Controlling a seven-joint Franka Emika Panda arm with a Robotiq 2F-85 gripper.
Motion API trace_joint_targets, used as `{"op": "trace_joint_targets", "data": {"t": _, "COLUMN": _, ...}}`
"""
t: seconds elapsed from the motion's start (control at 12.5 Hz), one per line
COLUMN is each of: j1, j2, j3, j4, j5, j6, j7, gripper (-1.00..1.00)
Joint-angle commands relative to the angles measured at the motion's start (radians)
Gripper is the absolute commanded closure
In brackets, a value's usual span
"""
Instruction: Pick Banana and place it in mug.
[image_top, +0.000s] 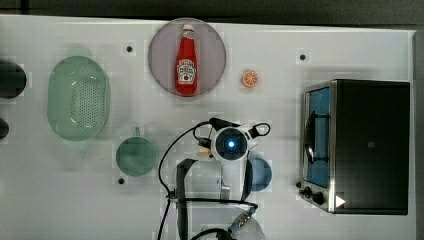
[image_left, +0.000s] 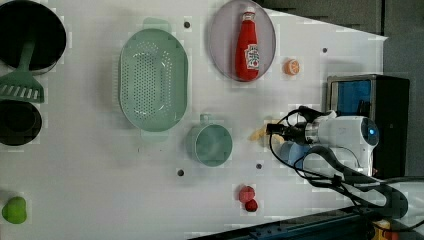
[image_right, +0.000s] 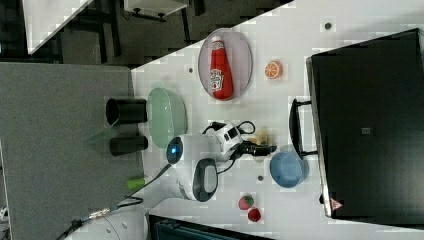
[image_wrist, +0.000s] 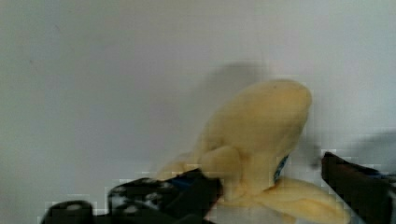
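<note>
Pale yellow Banana (image_wrist: 254, 144) lies between the claw (image_wrist: 271, 186) fingers; claw wide open, gripping nothing.

banana (image_left: 258, 134) lies between mug (image_left: 212, 144) and fingers (image_left: 278, 129).

There is one banana (image_wrist: 252, 144). There is one green mug (image_left: 213, 145) and one blue cup (image_right: 288, 169). There is one ketchup bottle (image_top: 186, 61), and it lies on one round plate (image_top: 162, 42). There is one orange slice (image_top: 250, 79). There is one green basket (image_left: 153, 80) with holes. There are two little red fruits (image_left: 248, 197). There is one green fruit (image_left: 14, 210). There is one toaster oven (image_top: 370, 145). There are two black pots (image_left: 30, 30) and one green spatula (image_left: 21, 82). All sit on one white table (image_top: 60, 190).
</note>
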Motion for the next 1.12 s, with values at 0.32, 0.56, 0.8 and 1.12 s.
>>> {"op": "trace_joint_targets", "data": {"t": 0.32, "j1": 0.003, "j2": -0.055, "j3": -0.001, "j4": 0.003, "j5": 0.014, "j6": 0.011, "j7": -0.04, "gripper": 0.45}}
{"op": "trace_joint_targets", "data": {"t": 0.56, "j1": 0.001, "j2": -0.143, "j3": -0.005, "j4": 0.001, "j5": 0.014, "j6": -0.027, "j7": -0.04, "gripper": 0.46}}
{"op": "trace_joint_targets", "data": {"t": 0.8, "j1": 0.001, "j2": -0.301, "j3": -0.01, "j4": 0.01, "j5": 0.014, "j6": -0.208, "j7": -0.04, "gripper": 0.46}}
{"op": "trace_joint_targets", "data": {"t": 1.12, "j1": 0.004, "j2": -0.534, "j3": -0.007, "j4": 0.065, "j5": 0.015, "j6": -0.504, "j7": -0.04, "gripper": 0.45}}
